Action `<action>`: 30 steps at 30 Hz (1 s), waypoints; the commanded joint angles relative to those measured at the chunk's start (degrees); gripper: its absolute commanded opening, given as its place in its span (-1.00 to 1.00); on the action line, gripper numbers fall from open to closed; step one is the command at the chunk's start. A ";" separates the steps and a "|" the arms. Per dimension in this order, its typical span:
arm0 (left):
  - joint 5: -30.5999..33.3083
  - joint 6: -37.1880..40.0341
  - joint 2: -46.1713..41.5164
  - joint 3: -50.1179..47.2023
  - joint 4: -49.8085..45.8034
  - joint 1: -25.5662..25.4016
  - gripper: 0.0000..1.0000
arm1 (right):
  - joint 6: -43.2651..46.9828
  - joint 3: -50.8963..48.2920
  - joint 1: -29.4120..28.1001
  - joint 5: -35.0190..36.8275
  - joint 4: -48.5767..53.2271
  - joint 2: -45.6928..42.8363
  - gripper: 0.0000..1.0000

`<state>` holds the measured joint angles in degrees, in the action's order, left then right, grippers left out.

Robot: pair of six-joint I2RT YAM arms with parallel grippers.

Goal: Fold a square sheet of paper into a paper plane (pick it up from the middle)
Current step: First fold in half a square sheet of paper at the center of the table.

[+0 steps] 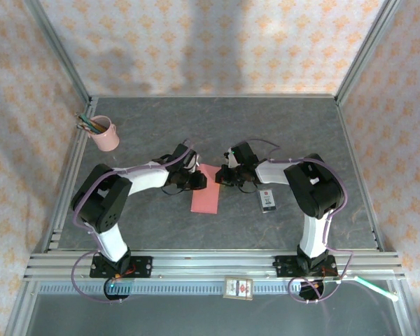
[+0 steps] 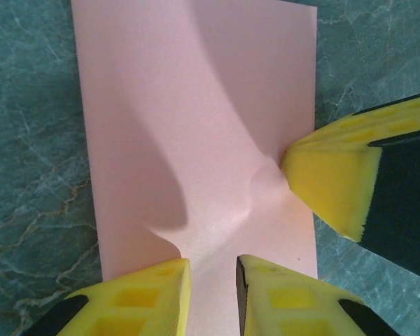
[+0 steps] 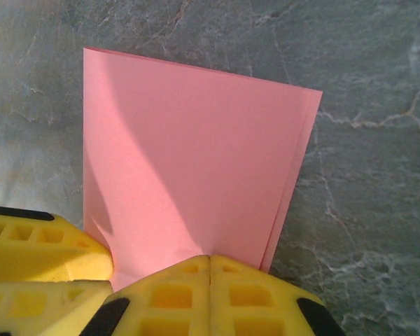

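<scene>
Logging the sheet of paper point(image 1: 205, 190) flat on the surface point(image 1: 196, 126), midway between both arms, already doubled over into a tall rectangle, with two stacked layers visible along one side in the right wrist view. Marking left hand point(image 2: 212, 264) as slightly spread, both tips down on the sheet near one edge, pink showing in the gap, nothing seen gripped. Marking right hand point(image 3: 210, 259) as pressed together, tips butted against another edge of the sheet beside a small raised pucker; unable to tell about any layer caught between. Judging progress as early: crediting the first centre fold as done, apparently held or pressed down right now. Counting as left, by the look of it: nose corner folds, wing folds, final dart shape, so no paper plane yet. Noting also a pink pencil cup point(image 1: 106, 133) toward the far left and a small white-and-black box point(image 1: 268, 200) near the right arm, both apart from the sheet.
</scene>
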<state>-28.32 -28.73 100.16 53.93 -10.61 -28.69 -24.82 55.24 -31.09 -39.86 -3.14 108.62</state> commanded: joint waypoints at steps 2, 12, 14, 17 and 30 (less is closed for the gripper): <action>1.24 1.48 1.20 -0.95 -0.17 1.30 -0.43 | 1.66 -1.32 0.15 9.96 6.13 4.38 -0.94; 1.76 2.19 0.41 -3.58 0.12 2.17 -0.40 | 1.62 -1.72 0.15 10.30 6.12 4.48 -0.95; 0.62 1.64 -1.49 -3.57 0.71 2.21 -0.39 | 1.62 -1.72 0.15 10.48 6.21 4.39 -0.95; -1.48 0.18 -4.52 -3.84 1.65 2.14 -0.37 | 1.62 -1.72 0.12 10.49 6.30 4.26 -0.95; -9.01 -4.50 -9.00 -11.05 7.67 0.48 -0.35 | 1.68 -1.28 0.15 10.67 6.50 4.49 -0.96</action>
<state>-35.83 -32.14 92.16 44.18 -4.49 -28.01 -24.82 55.31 -31.11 -39.81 -3.07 108.66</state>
